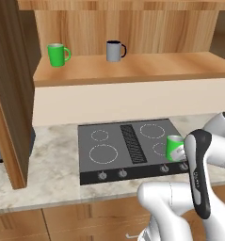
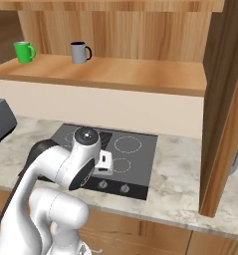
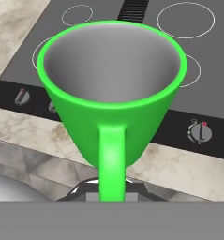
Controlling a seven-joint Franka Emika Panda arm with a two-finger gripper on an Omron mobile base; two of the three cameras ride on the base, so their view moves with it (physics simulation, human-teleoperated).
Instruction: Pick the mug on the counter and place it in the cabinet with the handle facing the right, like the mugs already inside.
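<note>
The bright green mug (image 3: 112,89) sits right in front of the hand camera, its grey inside open to view and its loop handle running down to the hand. In the left base view the mug (image 1: 173,147) hangs just over the front right of the hob (image 1: 128,148) on the counter (image 1: 52,164). My gripper (image 1: 181,153) is shut on the mug at its handle side. My fingertips show on either side of the handle. The cabinet shelf (image 1: 147,69) above holds a green mug (image 1: 57,54) and a grey mug (image 1: 115,51), both with handles pointing right.
The cabinet's dark brown door (image 1: 8,94) stands open at the left and reaches down close to the counter. A wooden side panel (image 2: 225,109) rises at the right. A grey appliance (image 2: 1,119) stands on the counter at the far left.
</note>
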